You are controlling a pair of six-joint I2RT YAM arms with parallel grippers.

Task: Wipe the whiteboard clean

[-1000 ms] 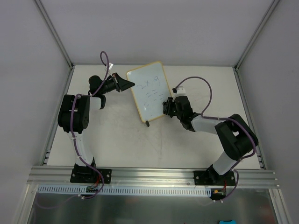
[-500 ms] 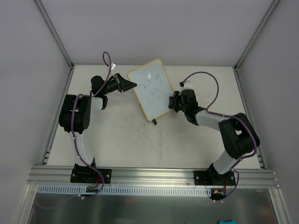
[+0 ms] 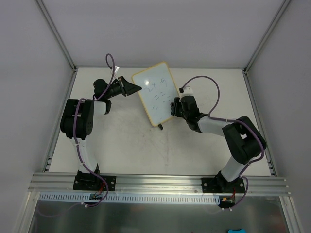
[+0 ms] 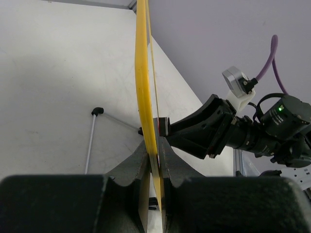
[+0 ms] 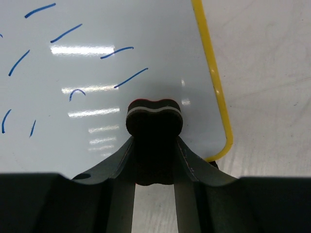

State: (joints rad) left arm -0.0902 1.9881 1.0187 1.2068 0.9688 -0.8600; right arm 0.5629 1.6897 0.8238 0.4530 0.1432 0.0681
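The whiteboard (image 3: 156, 94) is glossy white with a thin yellow frame and scattered blue pen strokes. The eraser (image 5: 154, 124) is black, edged with thin red and pale stripes. The counter (image 3: 121, 145) is off-white and the cable (image 4: 267, 58) is purple.

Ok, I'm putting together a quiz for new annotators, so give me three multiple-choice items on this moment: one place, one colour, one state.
1. Where is the black eraser?
A) lying on the table
B) in the right jaws, at the whiteboard's face
C) in the left jaws
2. What colour is the board's frame?
A) red
B) green
C) yellow
3. How do the left jaws stand?
A) shut on the whiteboard's edge
B) wide open
C) out of view
Answers: B, the right wrist view shows the eraser pinched in front of the board; C, the frame is yellow in every view; A, the left wrist view shows them clamping the frame.
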